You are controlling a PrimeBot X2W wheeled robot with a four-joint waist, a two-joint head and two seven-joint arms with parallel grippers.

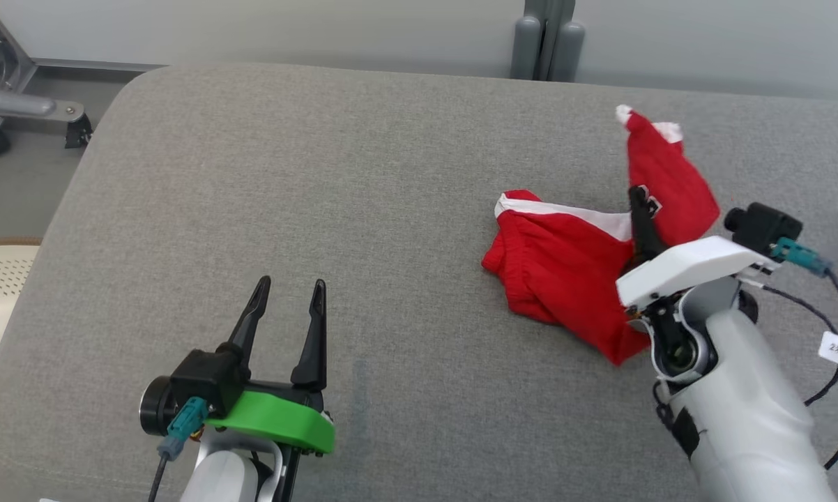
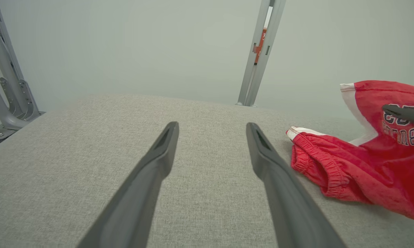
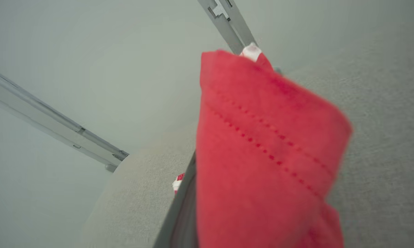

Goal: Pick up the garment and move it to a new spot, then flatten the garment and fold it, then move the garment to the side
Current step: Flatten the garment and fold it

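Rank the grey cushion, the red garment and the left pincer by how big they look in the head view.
Largest: grey cushion, by far.
Next: red garment.
Smallest: left pincer. It is likely nearer the camera than the garment, so its true size may be smaller than it looks.

Before me is a wide grey padded surface of woven fabric with rounded corners (image 1: 321, 174). On its right part rests a crumpled red cloth garment with white trim (image 1: 565, 272), with one end raised above it.
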